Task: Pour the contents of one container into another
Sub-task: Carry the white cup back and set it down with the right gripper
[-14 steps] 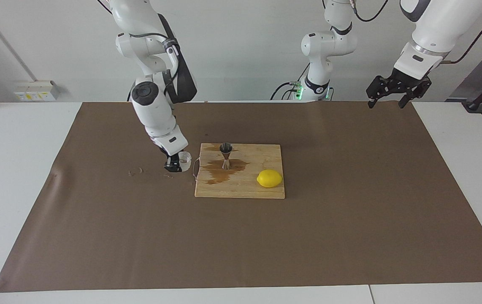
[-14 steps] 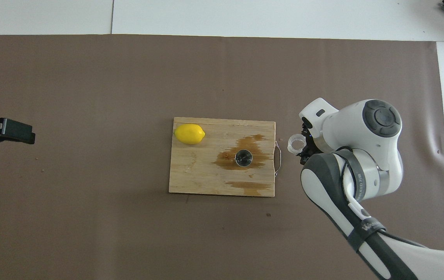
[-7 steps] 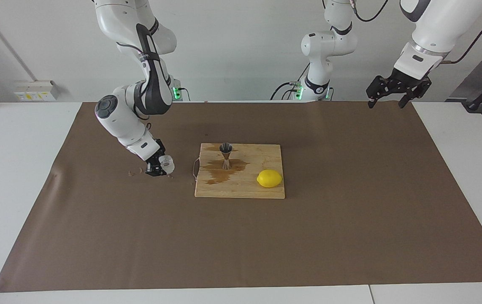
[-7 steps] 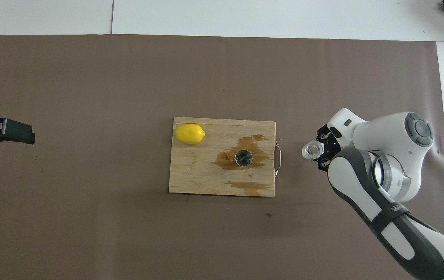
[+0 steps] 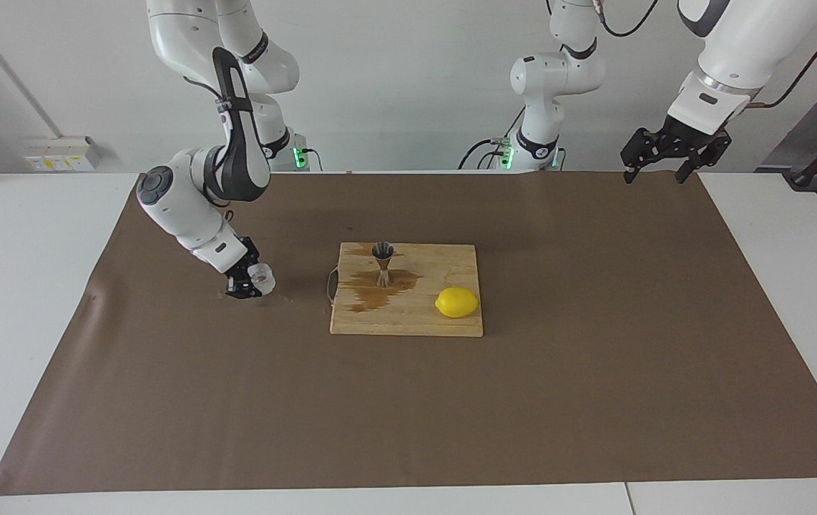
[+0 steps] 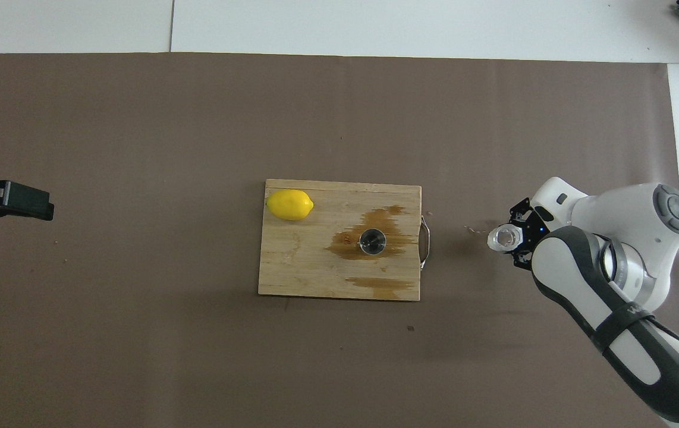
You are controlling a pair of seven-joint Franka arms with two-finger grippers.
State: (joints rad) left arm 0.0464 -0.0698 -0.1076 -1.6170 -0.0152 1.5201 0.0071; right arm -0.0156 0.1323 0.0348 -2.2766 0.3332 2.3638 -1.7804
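Spread over most of the table, a sheet of brown paper (image 5: 408, 400). At its middle, a wooden cutting board (image 5: 444, 322) with a wire handle on the end toward the right arm, blotched with a dark wet stain (image 5: 369, 295). High over the middle of the paper's edge at the left arm's end, the waiting left gripper (image 5: 673, 156), fingers spread and holding nothing. Low over the paper toward the right arm's end, well apart from the board, the right gripper (image 5: 250, 283), pinched tight on the translucent plastic cup (image 5: 263, 277); cup tipped off upright, mouth turned partly toward the board; touching the paper or just above it, impossible to tell. A few small specks on the paper just beside it. On the board's corner toward the left arm's end, farther from the robots than the stain, a lemon (image 5: 456, 302), clear of everything else. In the stain, near the handle end, the steel jigger (image 5: 383, 263): long axis upright, open cone facing up, untouched by either gripper. From the cup, then, a straight line toward the left arm's end, past the wire handle, at roughly the same distance from the robots. Right arm by far the nearer of the two. For a pour, probably a lift and a sideways carry over the handle, then a tilt above the narrow mouth; small target, easy to overshoot or knock over.
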